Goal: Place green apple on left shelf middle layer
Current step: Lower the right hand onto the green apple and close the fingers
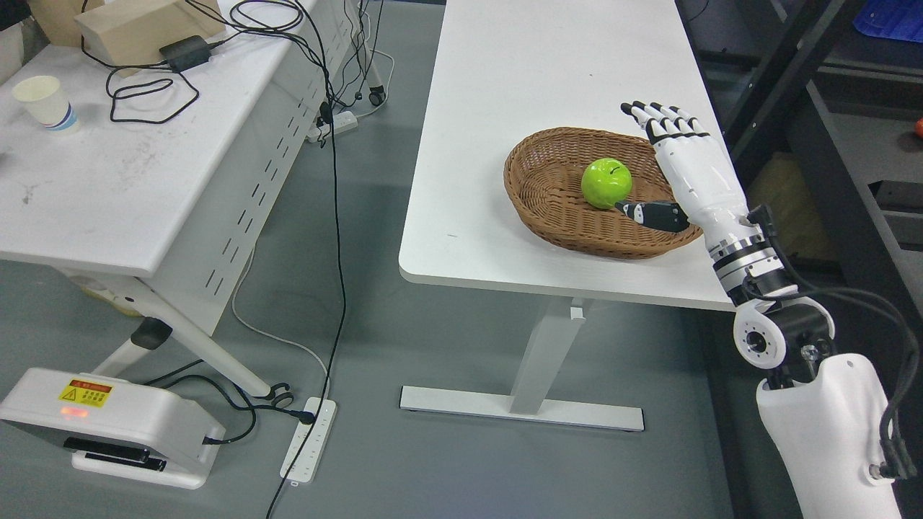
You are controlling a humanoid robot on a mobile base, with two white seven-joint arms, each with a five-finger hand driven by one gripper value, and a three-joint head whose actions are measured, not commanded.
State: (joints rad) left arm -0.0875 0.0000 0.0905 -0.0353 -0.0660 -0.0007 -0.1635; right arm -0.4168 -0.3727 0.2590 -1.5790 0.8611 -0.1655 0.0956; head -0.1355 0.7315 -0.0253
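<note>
Reaching right robot hand (pixel 674 162), fingers spread, beside green apple (pixel 606 183)

Basket (pixel 570 209) far rim behind right hand (pixel 689 169); shelf (pixel 851 130) cropped right.

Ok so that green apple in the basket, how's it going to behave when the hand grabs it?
The green apple is round and glossy, so it may slip or roll from a loose grip. It lies in the wicker basket, whose raised rim should probably stop it rolling far. The right hand is open beside it, thumb near its base; the apple looks rigid.
</note>
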